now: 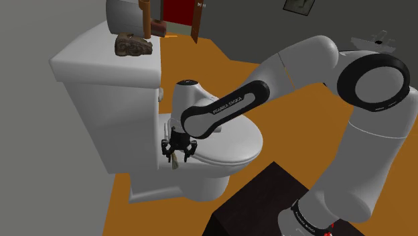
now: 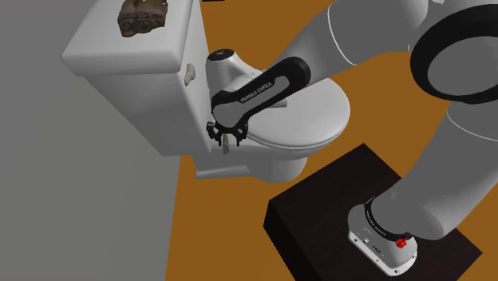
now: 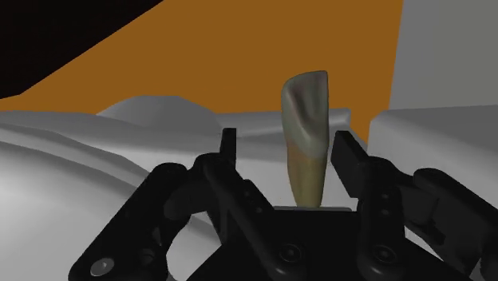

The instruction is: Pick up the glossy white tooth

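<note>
Tooth (image 3: 306, 136) is between the claw's (image 3: 288, 152) fingers (image 3: 347, 156), its long axis running along them. It is pale at the far end and yellowish toward the palm. We read the claw as partly open and gripping nothing: one finger is just beside the tooth, the other shows a clear gap. We cannot tell whether the close finger touches.

Near to far. Nearest is the dark box stand (image 1: 258, 201) at the shoulder view's lower right. From it the white arm (image 1: 295, 64) arches up, then reaches left and down. We think this is so the claw comes at the tooth from above with a finger on each side.

Claw and tooth are low at the back of the toilet (image 1: 201, 174). They are on the shoulder view's left of the seat lid (image 1: 231, 137), just in front of the tank (image 1: 100, 107). We cannot tell whether the tooth rests on the ledge there or hangs clear of it.

Farther back, a brown lumpy thing (image 1: 132, 45) lies on the tank's top, well apart from the claw and not part of this job. Beyond that is orange floor (image 1: 221, 70).

Step in hand, by our judgement: closing on the tooth. Risk: it looks slim and smooth, so an off-centre squeeze may tip it or squirt it out.
</note>
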